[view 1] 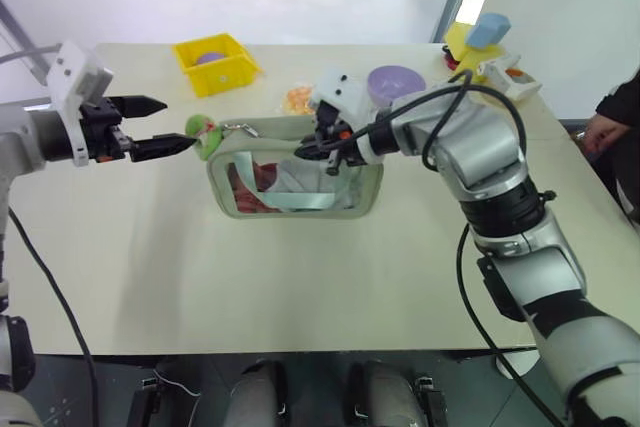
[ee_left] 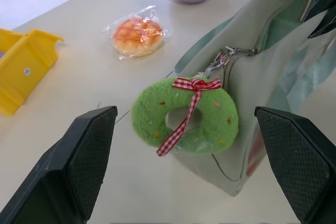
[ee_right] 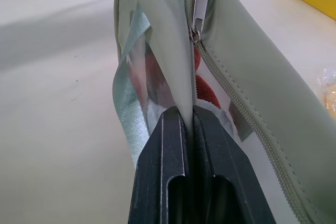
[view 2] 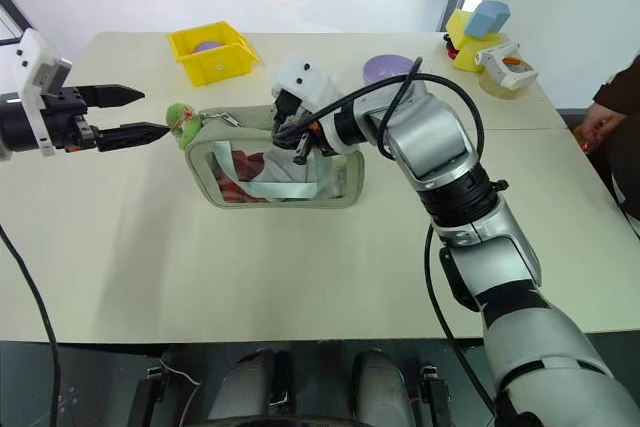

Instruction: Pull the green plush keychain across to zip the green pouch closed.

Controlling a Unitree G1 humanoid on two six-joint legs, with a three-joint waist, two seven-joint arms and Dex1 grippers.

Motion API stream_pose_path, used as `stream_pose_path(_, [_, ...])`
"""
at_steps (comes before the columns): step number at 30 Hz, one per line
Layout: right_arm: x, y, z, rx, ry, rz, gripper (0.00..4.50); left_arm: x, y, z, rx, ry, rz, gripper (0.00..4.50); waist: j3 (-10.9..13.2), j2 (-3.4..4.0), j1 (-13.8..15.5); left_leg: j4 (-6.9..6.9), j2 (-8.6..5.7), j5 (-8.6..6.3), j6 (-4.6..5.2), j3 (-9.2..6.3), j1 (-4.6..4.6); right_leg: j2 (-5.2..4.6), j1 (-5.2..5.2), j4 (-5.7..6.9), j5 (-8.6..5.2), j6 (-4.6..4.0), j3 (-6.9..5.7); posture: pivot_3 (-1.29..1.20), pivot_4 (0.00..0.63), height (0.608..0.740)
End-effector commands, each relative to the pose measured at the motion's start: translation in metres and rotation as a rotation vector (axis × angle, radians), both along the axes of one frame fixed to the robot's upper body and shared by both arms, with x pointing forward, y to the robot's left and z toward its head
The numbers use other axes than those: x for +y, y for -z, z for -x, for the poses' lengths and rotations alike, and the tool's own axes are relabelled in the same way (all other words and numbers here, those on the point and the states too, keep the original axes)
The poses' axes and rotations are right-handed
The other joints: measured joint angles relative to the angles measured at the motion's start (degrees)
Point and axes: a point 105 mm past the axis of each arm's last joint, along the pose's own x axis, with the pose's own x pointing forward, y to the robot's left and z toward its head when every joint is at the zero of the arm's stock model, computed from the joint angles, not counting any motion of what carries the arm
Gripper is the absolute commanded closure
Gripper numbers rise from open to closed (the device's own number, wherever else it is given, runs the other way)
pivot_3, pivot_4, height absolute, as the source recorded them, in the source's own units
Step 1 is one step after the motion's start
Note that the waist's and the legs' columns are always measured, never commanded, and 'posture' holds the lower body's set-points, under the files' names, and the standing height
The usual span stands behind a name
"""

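The green pouch (view 1: pixel 295 179) stands upright on the table (view 1: pixel 300 287), its clear window facing me and its top zipper open. My right gripper (ee_right: pixel 189 114) is shut on the pouch's top edge, near the zipper's metal slider (ee_right: pixel 199 3). The green plush keychain (ee_left: pixel 184 116), a fuzzy ring with a red checked ribbon, hangs from a clasp at the pouch's left end. My left gripper (view 1: pixel 176 125) is open just left of it. The plush sits between the fingers (ee_left: pixel 79 161) and just ahead of them, with neither pad pressed on it.
A yellow bin (view 1: pixel 217 62) stands at the back left. An orange-speckled packet (view 1: pixel 298 99) and a purple bowl (view 1: pixel 397 84) lie behind the pouch. Yellow and blue items (view 1: pixel 480 37) sit at the back right corner. A person's hand (view 1: pixel 600 130) is at the right edge.
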Motion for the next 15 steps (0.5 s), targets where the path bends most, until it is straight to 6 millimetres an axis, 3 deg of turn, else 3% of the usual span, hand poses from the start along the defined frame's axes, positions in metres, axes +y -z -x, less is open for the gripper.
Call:
stream_pose_path(1, [0.005, -0.014, 0.005, -0.064, -0.034, -0.010, 4.41, -0.001, -0.013, 0.001, -0.055, 0.006, -0.012, 0.00, 0.0, 0.00, 0.0, 0.00, 0.00, 0.00, 0.00, 0.00, 0.00, 0.00, 0.00, 0.00, 0.00, 0.00, 0.00, 0.00, 0.150, 0.739])
stream_pose_path(5, [0.004, -0.006, 0.005, -0.103, -0.055, 0.027, 4.41, -0.001, -0.013, 0.002, -0.053, 0.006, -0.011, 0.00, 0.0, 0.00, 0.0, 0.00, 0.00, 0.00, 0.00, 0.00, 0.00, 0.00, 0.00, 0.00, 0.00, 0.00, 0.00, 0.00, 0.150, 0.739])
stream_pose_path(8, [0.001, -0.008, 0.005, -0.142, -0.074, 0.029, 3.44, 0.000, -0.013, 0.002, -0.051, 0.003, -0.012, 0.00, 0.0, 0.00, 0.0, 0.00, 0.00, 0.00, 0.00, 0.00, 0.00, 0.00, 0.00, 0.00, 0.00, 0.00, 0.00, 0.00, 0.150, 0.739])
stream_pose_path(11, [-0.005, -0.027, 0.006, -0.231, -0.073, 0.025, 2.01, 0.004, -0.014, 0.004, -0.048, -0.009, -0.013, 0.00, 0.0, 0.00, 0.0, 0.00, 0.00, 0.00, 0.00, 0.00, 0.00, 0.00, 0.00, 0.00, 0.00, 0.00, 0.00, 0.00, 0.150, 0.739])
stream_pose_path(15, [-0.018, -0.053, 0.019, -0.286, -0.097, -0.014, 2.01, 0.015, -0.018, 0.003, -0.049, -0.049, 0.001, 0.00, 0.0, 0.00, 0.2, 0.00, 0.00, 0.00, 0.00, 0.00, -0.01, 0.00, 0.00, -0.02, 0.00, 0.00, 0.01, 0.00, 0.150, 0.739])
